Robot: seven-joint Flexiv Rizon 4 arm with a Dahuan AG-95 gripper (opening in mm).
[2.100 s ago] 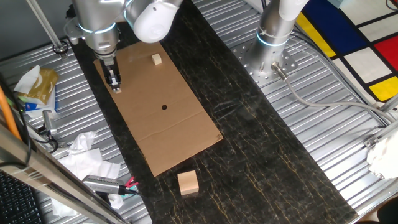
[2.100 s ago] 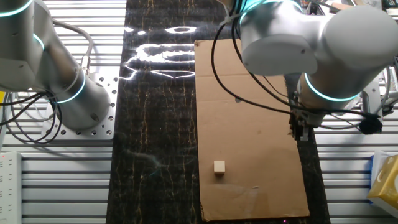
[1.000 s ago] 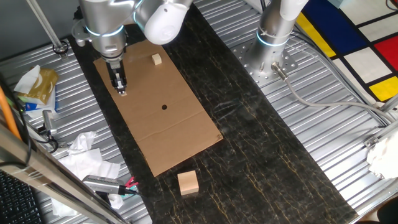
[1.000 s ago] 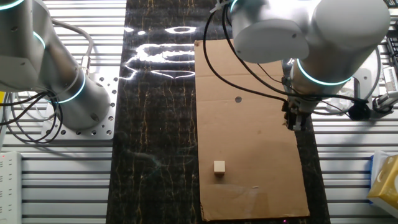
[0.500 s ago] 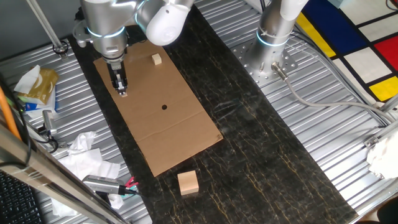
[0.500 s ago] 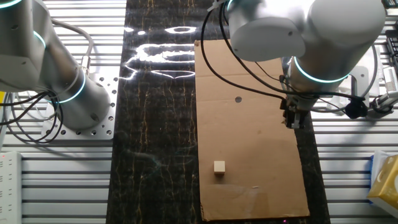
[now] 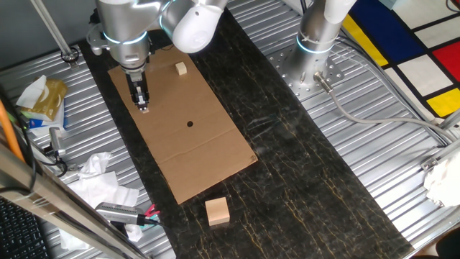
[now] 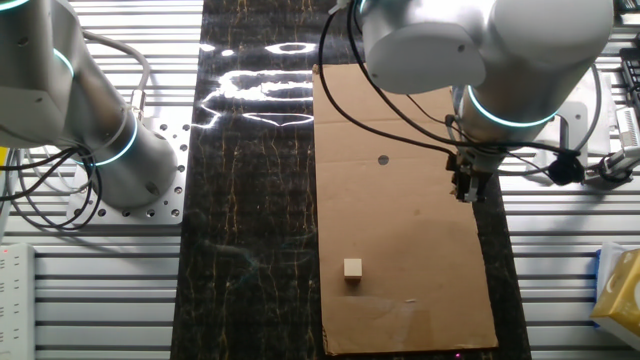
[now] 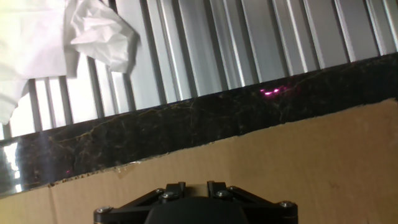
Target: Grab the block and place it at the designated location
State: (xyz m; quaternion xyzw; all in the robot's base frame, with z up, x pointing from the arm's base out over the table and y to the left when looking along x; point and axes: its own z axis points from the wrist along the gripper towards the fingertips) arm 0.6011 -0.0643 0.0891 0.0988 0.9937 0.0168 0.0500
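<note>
My gripper (image 7: 143, 106) hangs over the left part of the brown cardboard sheet (image 7: 208, 155), up-left of the round black dot (image 7: 190, 124). Its fingers are closed on a tiny pale block (image 7: 144, 108) at the tips. In the other fixed view the gripper (image 8: 465, 190) is near the sheet's right edge, right of the dot (image 8: 383, 159); the block is too small to make out there. The hand view shows the hand's black housing (image 9: 193, 208) above cardboard; the block shows between the fingertips; the dot is out of view.
A slightly bigger pale block (image 7: 180, 68) lies on the cardboard's far end, also in the other fixed view (image 8: 352, 267). A large wooden cube (image 7: 217, 211) sits on the dark strip. Crumpled paper and clutter (image 7: 100, 180) lie left. A second arm's base (image 7: 316, 43) stands at the back.
The gripper has moved a little along the cardboard, away from its left edge and towards the dot, still closed on the tiny block. Nothing else moved.
</note>
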